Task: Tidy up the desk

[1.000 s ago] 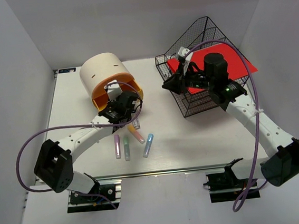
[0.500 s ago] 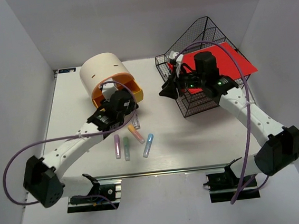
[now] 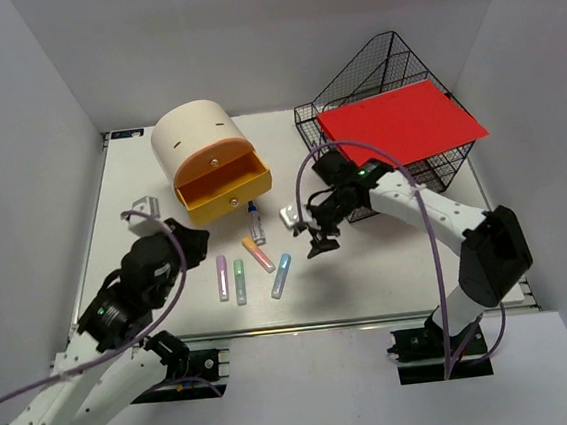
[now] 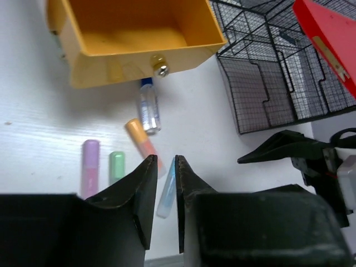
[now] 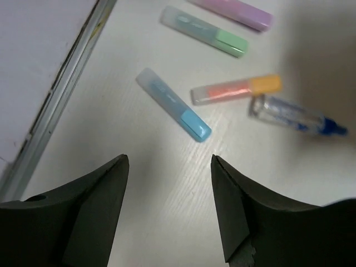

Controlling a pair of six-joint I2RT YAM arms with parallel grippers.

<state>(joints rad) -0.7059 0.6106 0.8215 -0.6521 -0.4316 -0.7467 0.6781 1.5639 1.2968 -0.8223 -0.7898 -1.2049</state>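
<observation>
On the white desk [image 3: 389,263] lie a purple [image 3: 222,277], a green [image 3: 240,280], an orange [image 3: 258,254] and a blue highlighter [image 3: 282,275], with a small clear bottle [image 3: 255,222] beyond them. My right gripper [image 3: 316,239] hangs open just right of the blue highlighter [image 5: 173,104], holding nothing [image 5: 169,161]. My left gripper [image 3: 196,241] is pulled back at the near left. Its jaws [image 4: 166,161] stand a narrow gap apart, empty, high above the highlighters. The orange drawer [image 4: 139,33] stands open.
The cream-and-orange round drawer box [image 3: 196,136] stands at the back left. A black wire basket [image 3: 363,200] at the back right carries a red folder [image 3: 401,124] on top. The aluminium rail [image 5: 61,94] runs along the desk's front edge.
My left arm drew back from the drawer to the near left, its jaws opening wide and then narrowing. My right gripper moved away from beside the basket, came down to mid-desk and opened.
</observation>
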